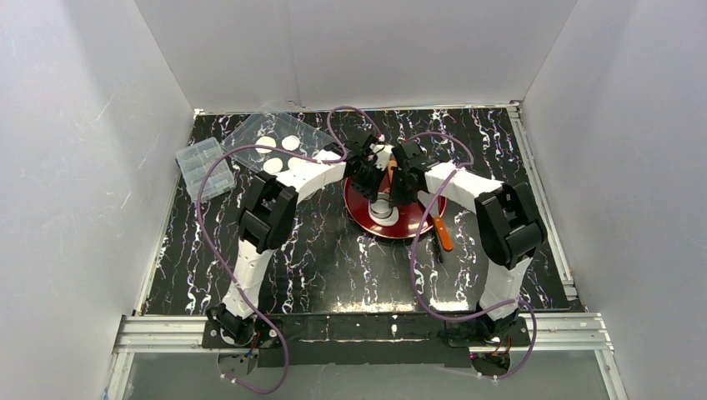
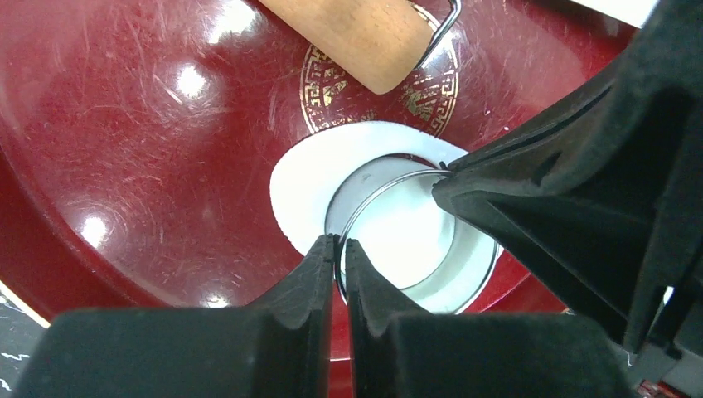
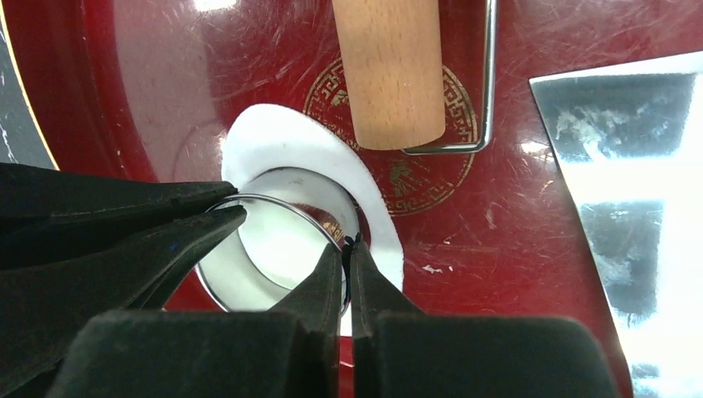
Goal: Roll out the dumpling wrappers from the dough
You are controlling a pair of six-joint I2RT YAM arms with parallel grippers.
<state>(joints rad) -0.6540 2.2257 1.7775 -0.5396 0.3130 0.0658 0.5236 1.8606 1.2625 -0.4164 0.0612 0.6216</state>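
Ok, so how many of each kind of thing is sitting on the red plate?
flat white dough: 1
metal ring: 1
wooden roller: 1
orange-handled scraper (blade end only): 1
Total: 4

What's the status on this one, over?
Left gripper, right gripper both shut on metal ring rim. Ring sits on flattened dough, red plate. Rolling pin lies just beyond.
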